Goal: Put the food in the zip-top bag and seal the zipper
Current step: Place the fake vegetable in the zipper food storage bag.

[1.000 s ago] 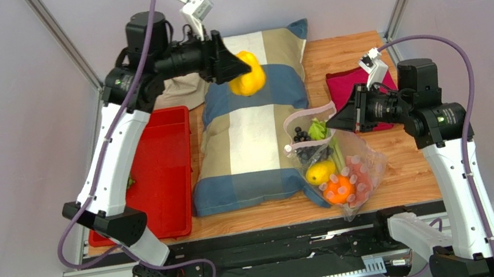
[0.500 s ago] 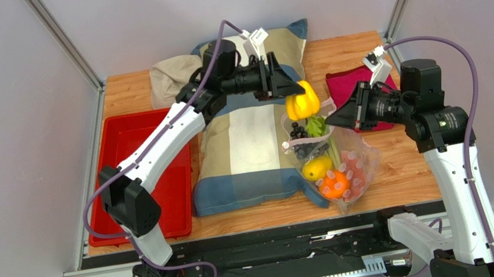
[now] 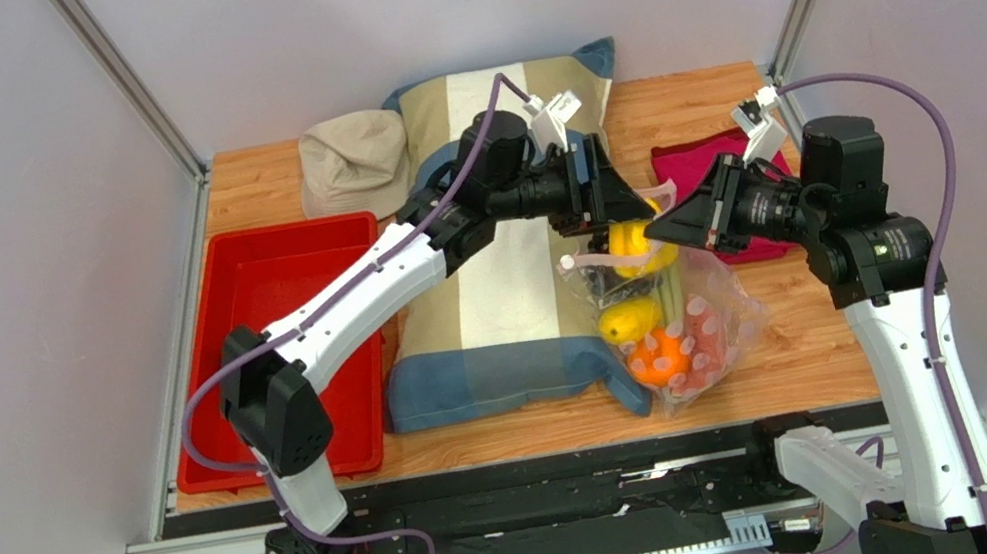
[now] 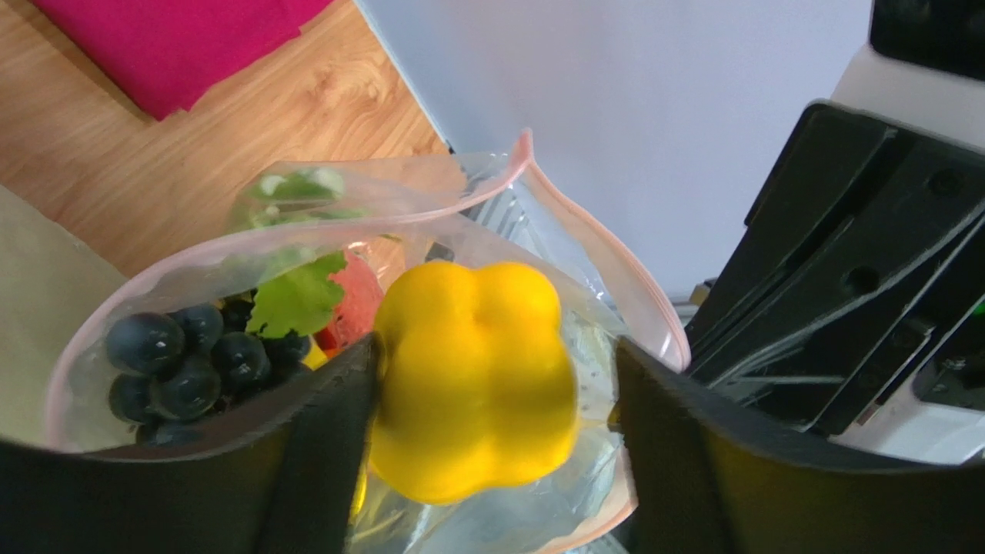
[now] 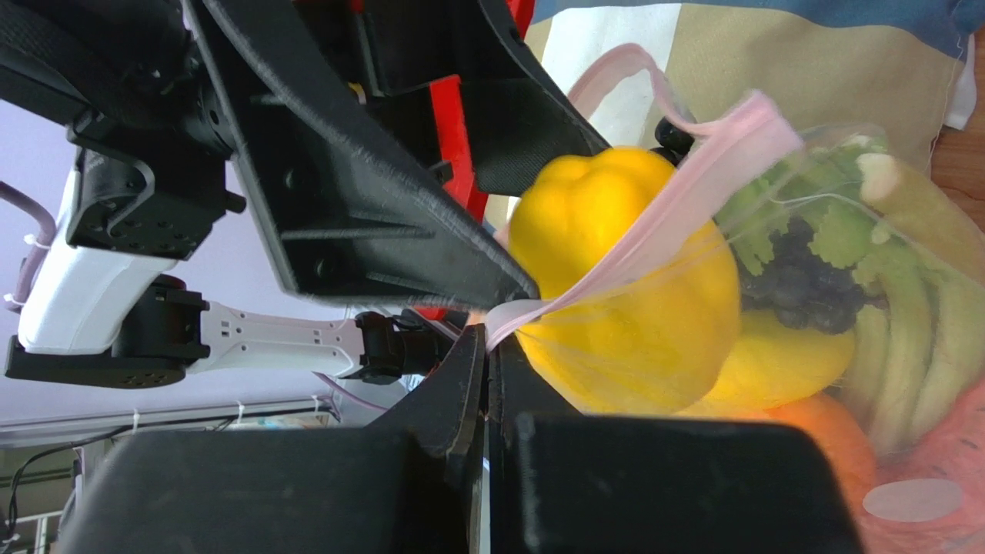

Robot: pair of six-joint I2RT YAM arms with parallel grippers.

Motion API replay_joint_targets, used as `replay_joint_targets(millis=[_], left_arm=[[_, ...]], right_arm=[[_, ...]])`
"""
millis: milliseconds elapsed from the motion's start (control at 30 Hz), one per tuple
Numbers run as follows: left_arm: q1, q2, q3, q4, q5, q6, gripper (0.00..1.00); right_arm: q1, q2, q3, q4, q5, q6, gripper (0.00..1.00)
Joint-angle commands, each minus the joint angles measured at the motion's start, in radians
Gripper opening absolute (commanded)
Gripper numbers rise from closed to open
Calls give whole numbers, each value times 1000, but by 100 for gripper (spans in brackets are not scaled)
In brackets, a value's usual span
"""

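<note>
One zip-top bag (image 3: 734, 322); one yellow pepper (image 3: 629, 241) (image 3: 631, 321), one orange (image 3: 655, 358), one grape cluster (image 4: 185, 358).

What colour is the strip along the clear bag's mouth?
Pale pink; the zipper shows best in the right wrist view.

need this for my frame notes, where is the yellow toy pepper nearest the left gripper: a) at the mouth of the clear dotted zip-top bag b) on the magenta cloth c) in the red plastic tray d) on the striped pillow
a: the yellow toy pepper sits between the fingers of the left gripper, at the pink-edged mouth of the clear dotted zip-top bag, whose rim the right gripper pinches.
</note>
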Motion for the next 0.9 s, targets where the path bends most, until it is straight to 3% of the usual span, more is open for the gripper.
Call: replay_joint_targets(millis=[0, 100, 300, 400, 567, 633, 700, 867], left_arm=[[-17, -51, -51, 12, 36, 0, 99], [3, -88, -60, -17, 73, 47, 99], [159, -231, -103, -120, 144, 216, 99], [288, -327, -91, -261, 124, 428, 99], [545, -421, -32, -678, 101, 948, 99], [634, -395, 9, -906, -35, 1199, 99], [706, -367, 32, -1006, -206, 1362, 99], [800, -263, 5, -1195, -451, 1653, 98]], right_arm=[[-5, -26, 13, 110, -18, 54, 0], [-6, -32, 9, 110, -24, 54, 0], [-49, -44, -3, 110, -61, 48, 0], [-60, -44, -12, 108, -88, 26, 0], [-61, -38, -15, 60, -99, -55, 0], [-61, -32, -15, 44, -96, -93, 0], [-61, -27, -26, 35, -94, -110, 0], [-61, -10, -30, 30, -108, -132, 0]])
